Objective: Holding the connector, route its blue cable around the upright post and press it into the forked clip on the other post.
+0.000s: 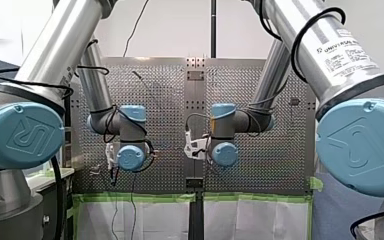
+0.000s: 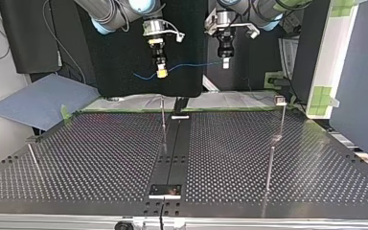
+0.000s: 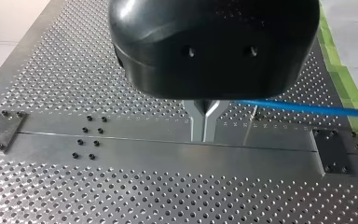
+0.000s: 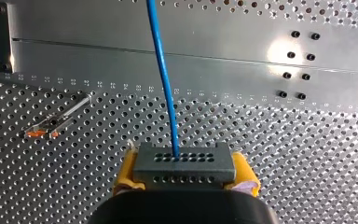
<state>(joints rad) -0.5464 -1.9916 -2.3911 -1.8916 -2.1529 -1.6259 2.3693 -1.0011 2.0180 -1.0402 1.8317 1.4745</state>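
Arms come in from both sides in the front view, my left arm (image 1: 45,55) and my right arm (image 1: 330,55), and both bend down over the perforated desk (image 1: 165,100). The left hand (image 1: 112,167) and right hand (image 1: 196,147) hang on either side of the desk's middle strip, too small there to read their fingers. In the top view both hands hang well above the desk. The right hand (image 2: 161,72) shows yellow pads (image 2: 162,73) at its tip. The blue cable (image 2: 191,65) runs in the air from that hand across to the metal fingers of the left hand (image 2: 225,62), and a short blue stretch also shows on the right hand's far side. Below them a thin post (image 2: 163,115) stands upright near the desk's far edge by the middle strip. A second post (image 2: 281,117) with a small block (image 2: 280,99) on its top stands well apart from it, toward the view's right. The cable touches neither post. In the left wrist view the left hand's metal fingers are pressed together at their tips, high over the desk. The cable passes just beside them and leads off to one side, and I cannot tell whether it is caught between them. In the right wrist view the right hand pinches the grey connector (image 4: 185,163) between its yellow pads, and the cable leaves the connector's holed face and runs straight ahead over the desk.
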